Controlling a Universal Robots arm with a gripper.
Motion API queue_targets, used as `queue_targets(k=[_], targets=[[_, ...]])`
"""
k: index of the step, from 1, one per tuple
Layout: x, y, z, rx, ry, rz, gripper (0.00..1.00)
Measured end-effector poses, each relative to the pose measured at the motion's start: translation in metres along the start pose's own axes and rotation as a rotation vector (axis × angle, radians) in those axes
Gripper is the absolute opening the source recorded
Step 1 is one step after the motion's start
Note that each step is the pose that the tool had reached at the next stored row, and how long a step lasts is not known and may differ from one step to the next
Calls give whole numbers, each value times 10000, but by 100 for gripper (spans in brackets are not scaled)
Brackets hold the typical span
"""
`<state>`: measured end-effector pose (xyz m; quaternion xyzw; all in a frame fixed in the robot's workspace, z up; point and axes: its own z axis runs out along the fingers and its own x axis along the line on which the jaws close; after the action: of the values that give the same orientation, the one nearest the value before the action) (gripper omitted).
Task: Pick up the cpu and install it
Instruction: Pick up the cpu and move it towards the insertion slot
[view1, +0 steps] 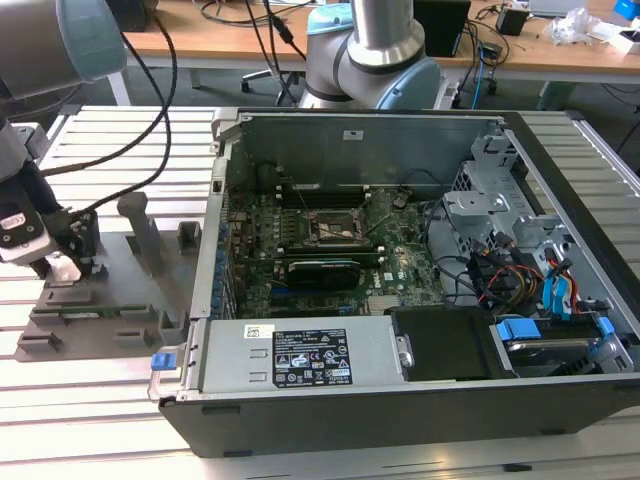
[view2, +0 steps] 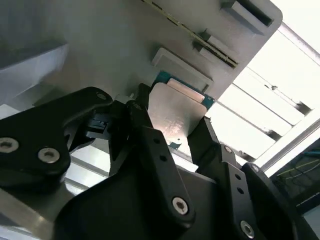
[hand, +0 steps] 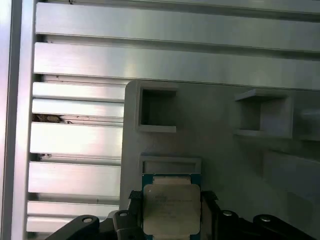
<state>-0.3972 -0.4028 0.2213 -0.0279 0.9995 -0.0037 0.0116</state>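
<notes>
Silver-topped, green-edged flat square cpu (hand: 171, 210): held over grey plastic fixture tray (hand: 220, 145).
Black metal claw (hand: 171, 198): over tray, clamped on cpu's two opposite edges.
Handling: likely light, stiff, fragile; hold edges only.

We saw the cpu (hand: 171, 207) over a grey tray (hand: 225, 145), the gripper (hand: 170, 220) closed on it at three and nine o'clock, a square pocket (hand: 157, 107) toward twelve.
</notes>
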Motion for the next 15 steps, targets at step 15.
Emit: queue_targets(k=[15], targets=[[-14, -2, -583, 112, 6, -2, 55]])
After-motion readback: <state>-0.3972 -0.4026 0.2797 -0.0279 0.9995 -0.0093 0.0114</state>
